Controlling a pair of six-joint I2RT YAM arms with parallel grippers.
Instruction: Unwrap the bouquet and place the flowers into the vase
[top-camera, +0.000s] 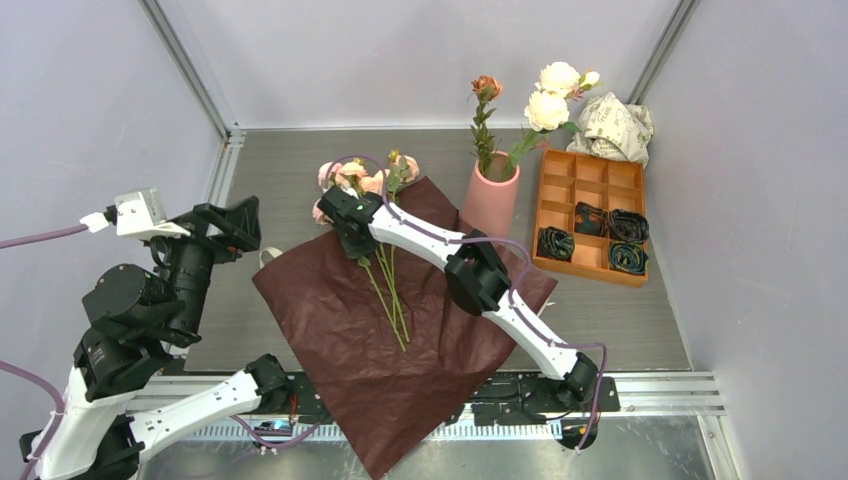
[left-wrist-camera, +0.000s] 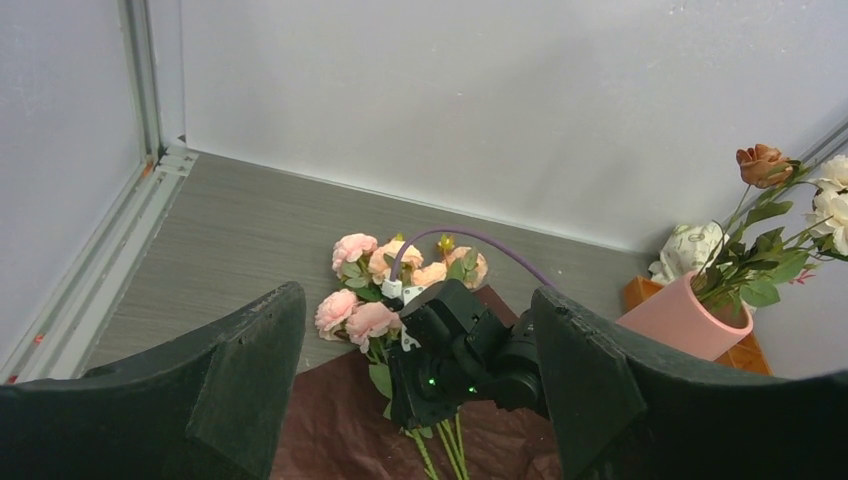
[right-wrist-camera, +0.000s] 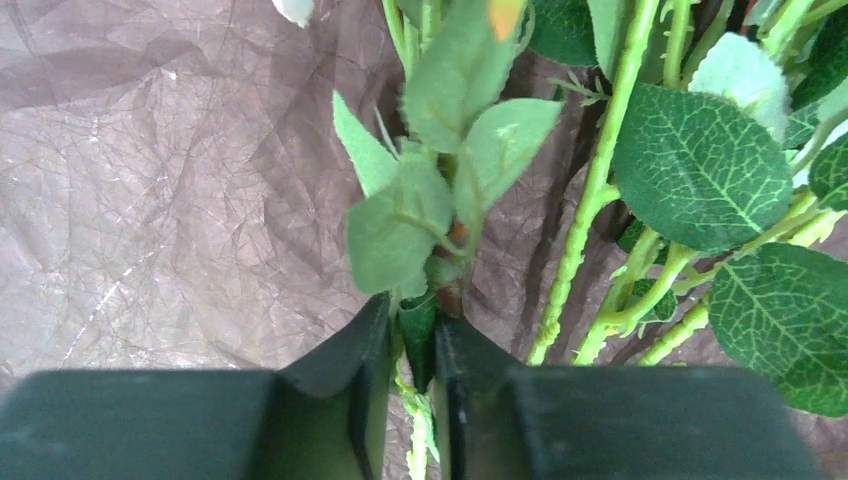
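Observation:
The bouquet lies unwrapped: its dark red crinkled paper (top-camera: 330, 330) is spread flat on the table. Several pink and peach flowers (top-camera: 352, 177) lie on it, their green stems (top-camera: 392, 300) pointing toward me. My right gripper (top-camera: 357, 247) reaches down over them. In the right wrist view the right gripper (right-wrist-camera: 412, 335) is shut on one leafy stem (right-wrist-camera: 416, 440), with other stems (right-wrist-camera: 590, 210) lying beside it. The pink vase (top-camera: 491, 203) stands upright behind the paper and holds three flowers (top-camera: 548, 105). My left gripper (top-camera: 226, 228) hangs open and empty at the left, raised off the table.
An orange compartment tray (top-camera: 590, 172) with dark rolled items sits right of the vase. A crumpled white printed paper ball (top-camera: 612, 128) lies in the back right corner. A small cream piece (top-camera: 268, 257) lies at the paper's left edge. Enclosure walls stand on three sides.

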